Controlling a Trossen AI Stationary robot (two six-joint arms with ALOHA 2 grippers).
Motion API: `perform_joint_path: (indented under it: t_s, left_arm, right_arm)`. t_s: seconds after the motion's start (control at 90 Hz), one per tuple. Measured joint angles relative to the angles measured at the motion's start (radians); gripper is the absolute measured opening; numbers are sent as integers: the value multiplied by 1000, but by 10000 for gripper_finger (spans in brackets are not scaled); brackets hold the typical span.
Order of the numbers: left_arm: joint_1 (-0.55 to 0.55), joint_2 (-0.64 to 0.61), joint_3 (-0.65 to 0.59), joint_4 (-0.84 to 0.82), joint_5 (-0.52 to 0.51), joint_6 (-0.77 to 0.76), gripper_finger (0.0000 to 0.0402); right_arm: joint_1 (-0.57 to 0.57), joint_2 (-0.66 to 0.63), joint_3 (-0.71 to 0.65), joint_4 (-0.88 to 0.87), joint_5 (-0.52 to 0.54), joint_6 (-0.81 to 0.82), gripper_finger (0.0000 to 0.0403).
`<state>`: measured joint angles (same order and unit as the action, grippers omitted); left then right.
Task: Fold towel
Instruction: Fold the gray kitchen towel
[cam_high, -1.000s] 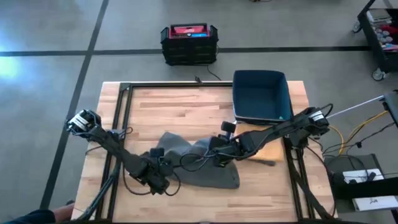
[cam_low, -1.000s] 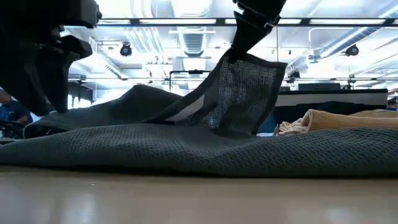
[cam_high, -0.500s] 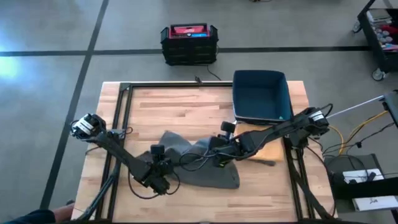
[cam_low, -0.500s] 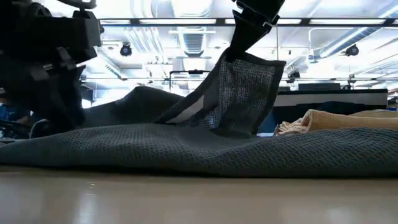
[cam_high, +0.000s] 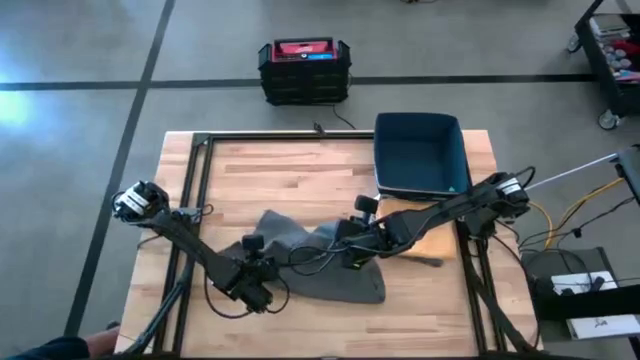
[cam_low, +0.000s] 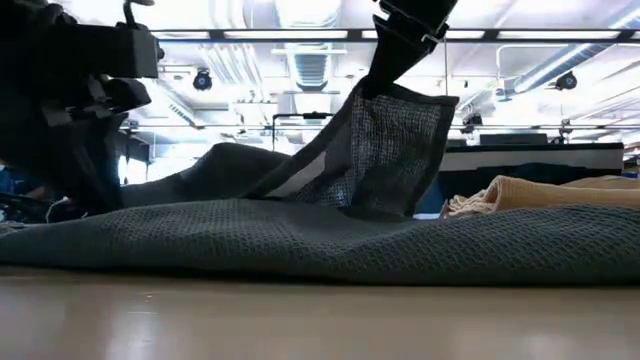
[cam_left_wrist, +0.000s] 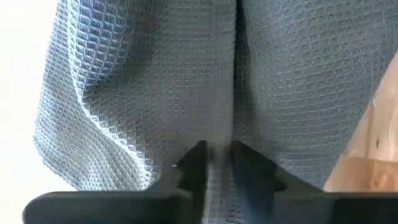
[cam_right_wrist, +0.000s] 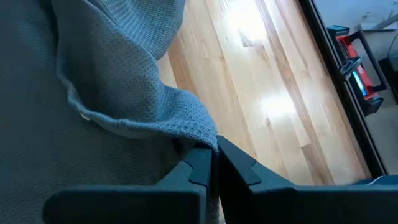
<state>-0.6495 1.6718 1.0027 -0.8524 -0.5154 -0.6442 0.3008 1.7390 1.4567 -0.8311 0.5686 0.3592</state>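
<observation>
A grey waffle-weave towel (cam_high: 318, 268) lies crumpled on the wooden table (cam_high: 280, 180), its near part flat. My left gripper (cam_high: 260, 290) is down at the towel's near left part, shut on a ridge of cloth (cam_left_wrist: 217, 158). My right gripper (cam_high: 345, 248) is over the towel's right part, shut on a raised flap (cam_low: 395, 140) that stands above the rest of the cloth. The towel (cam_right_wrist: 112, 87) fills the left of the right wrist view. My left gripper pinches a raised fold of the towel (cam_left_wrist: 217, 146) between its two fingers, coming from above; the cloth around it lies on the table. My right gripper pinches an edge of the towel (cam_right_wrist: 208, 142) at its fingertips, from above. The flap (cam_low: 400, 110) is lifted and hangs below the fingers, its lower part running into the cloth on the table.
A blue bin (cam_high: 420, 155) stands at the far right of the table. A beige cloth (cam_low: 560, 192) lies right of the towel, under the right arm. A black frame (cam_high: 200, 200) borders the table. Bare wood lies at the far left.
My left gripper has come down a little onto the towel's near left part. My right gripper has kept still with the flap raised.
</observation>
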Motion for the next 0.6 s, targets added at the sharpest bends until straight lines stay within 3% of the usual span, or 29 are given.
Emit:
perform_joint_path:
  t_s: [0.167,0.3,0.422,0.6]
  left_arm:
    - [0,-1,-14,-43,-1,3,201]
    - [1,-1,-44,-65,-46,-36,234]
    - [3,0,-57,-66,-44,-62,215]
    - [3,-12,-45,-66,-50,-60,123]
  right_arm:
    - [2,0,0,0,0,9,0]
    - [2,0,0,1,0,9,0]
    - [2,0,0,2,0,9,0]
    - [2,0,0,2,-1,8,0]
